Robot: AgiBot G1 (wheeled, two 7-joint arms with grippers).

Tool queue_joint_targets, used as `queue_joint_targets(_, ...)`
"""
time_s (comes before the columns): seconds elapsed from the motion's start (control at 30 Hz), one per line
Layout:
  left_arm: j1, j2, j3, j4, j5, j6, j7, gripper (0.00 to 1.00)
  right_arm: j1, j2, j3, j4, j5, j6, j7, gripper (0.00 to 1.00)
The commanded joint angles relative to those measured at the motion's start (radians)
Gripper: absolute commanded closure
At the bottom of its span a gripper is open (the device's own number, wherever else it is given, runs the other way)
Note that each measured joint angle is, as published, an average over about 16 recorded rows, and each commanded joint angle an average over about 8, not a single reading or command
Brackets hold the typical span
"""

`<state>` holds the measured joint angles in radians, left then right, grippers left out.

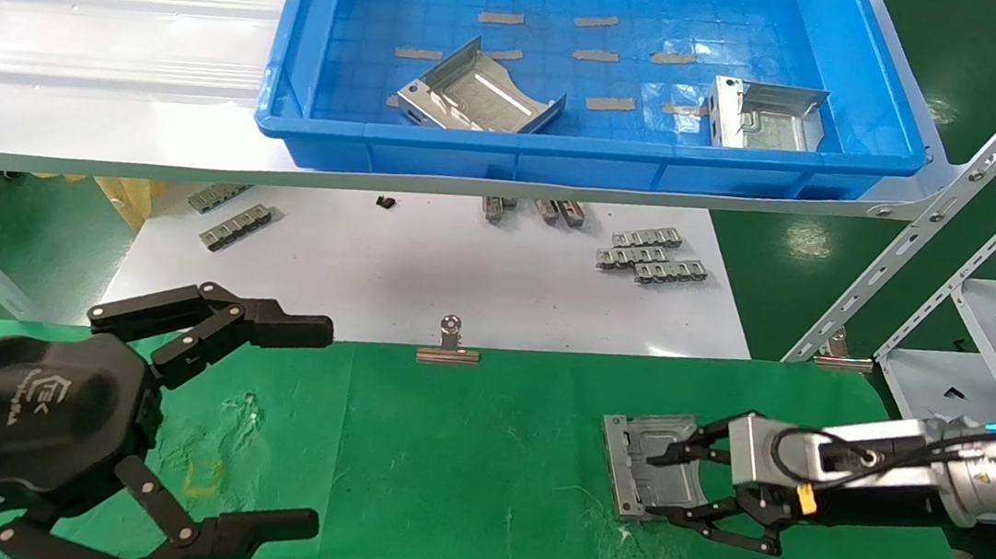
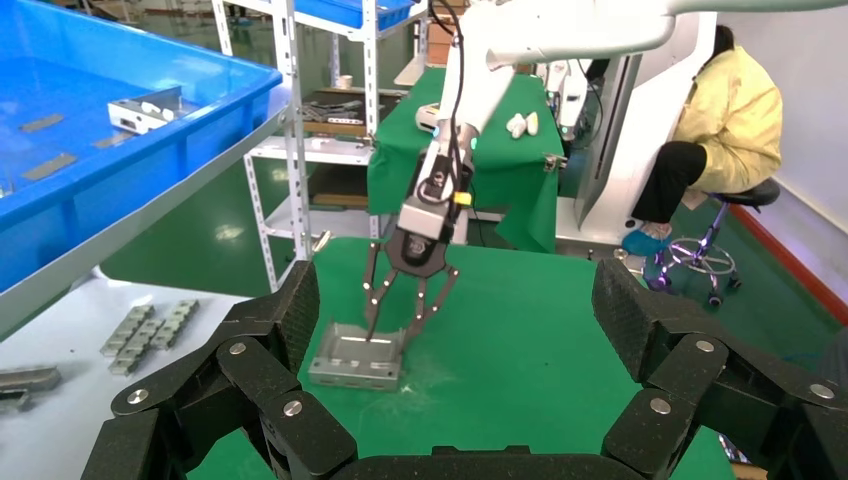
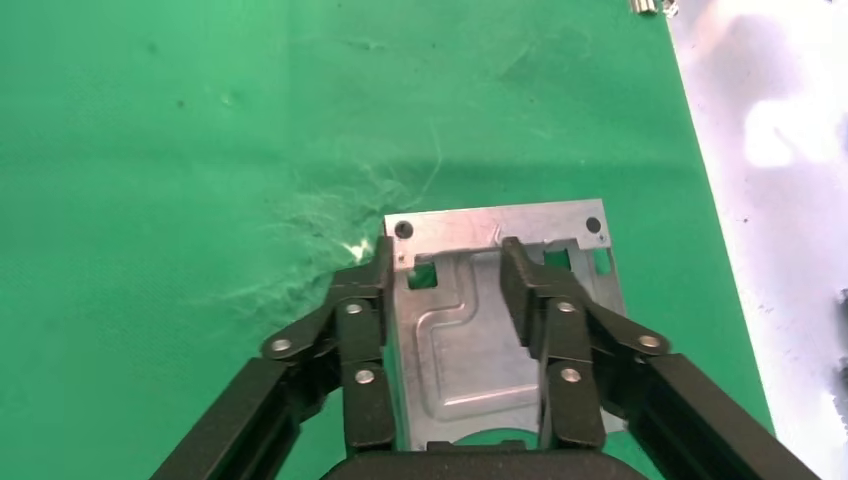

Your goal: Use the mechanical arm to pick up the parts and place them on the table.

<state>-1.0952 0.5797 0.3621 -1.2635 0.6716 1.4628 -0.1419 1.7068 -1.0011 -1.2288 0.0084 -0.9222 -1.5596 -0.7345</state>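
clearly i am working with my right gripper (image 1: 670, 487) low over the green table (image 1: 458, 479), and its fingers (image 3: 365, 300) are straddling one of the parts (image 1: 650, 462), a shiny stamped metal tray lying flat on the cloth at the right side. one finger is sitting over the tray's floor and the other along an outer side wall, so that wall is lying between them; whether they are pinching it or have just let go i cannot tell, so i am calling the grip unclear. i am judging the tray as light, rigid and slippery, with thin folded edges that will skid on smooth pads, so a side wall is the sensible place to hold. it is lying open side up, roughly square, its flanged edge with the two holes pointing away from my wrist toward the table's middle, and its curved edge facing my palm. two more parts (image 1: 481, 92) are waiting in the blue bin (image 1: 585, 154) on the shelf. my left gripper (image 1: 243, 419) is hovering spread wide and empty over the table's left side.
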Motion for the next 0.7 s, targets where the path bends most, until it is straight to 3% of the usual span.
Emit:
queue_joint_targets(0.03,0.000,0.000,0.000,0.000,0.000,0.000,0.000,0.00,0.016,-0.002,0.003,-0.011,0.004,-0.020,0.046,0.00)
queue_joint_targets(0.33,0.000,0.000,0.000,0.000,0.000,0.000,0.000,0.00,-0.043,0.043,0.141,0.040,0.209,-0.043,0.354,0.00)
queue_joint_targets(0.47,0.000,0.000,0.000,0.000,0.000,0.000,0.000,0.00,-0.056,0.051,0.157,0.054,0.236,-0.048,0.390,0.00)
queue_joint_targets(0.7,0.000,0.000,0.000,0.000,0.000,0.000,0.000,0.00,-0.053,0.049,0.149,0.054,0.220,-0.045,0.366,0.00)
